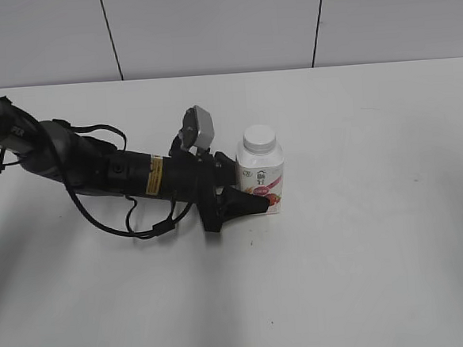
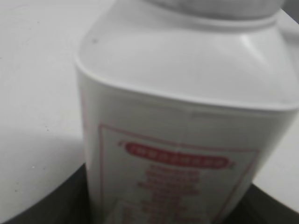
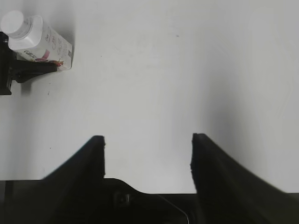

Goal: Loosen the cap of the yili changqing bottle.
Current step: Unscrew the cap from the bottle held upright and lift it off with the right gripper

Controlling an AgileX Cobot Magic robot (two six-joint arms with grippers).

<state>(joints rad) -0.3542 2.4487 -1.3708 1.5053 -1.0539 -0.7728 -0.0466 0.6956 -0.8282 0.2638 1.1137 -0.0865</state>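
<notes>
Standing upright on the white tabletop (image 1: 380, 250), the yili changqing bottle (image 1: 262, 179) sits near the middle of the exterior view, with its white cap (image 1: 259, 138) seated on the neck. We see the pink-red label band and fruit picture low on its front face.

We find the left arm lying low along the tabletop from the left edge, its left end effector (image 1: 249, 200) reaching the bottle at the lower body. One dark finger (image 1: 241, 203) lies across the bottle's front lower portion; the other finger is hidden behind the bottle in that view. In the left wrist view the bottle fills the picture, blurred at close range, with dark finger surfaces at both lower corners beside its walls. We read the left end effector as gripping the bottle body, jaws held at the bottle's width.

We note the right end effector (image 3: 147, 154) is outside the exterior view. In the right wrist view its two dark fingers (image 3: 93, 156) stand wide apart over bare tabletop, holding nothing, well apart from the bottle seen small in the upper left corner
</notes>
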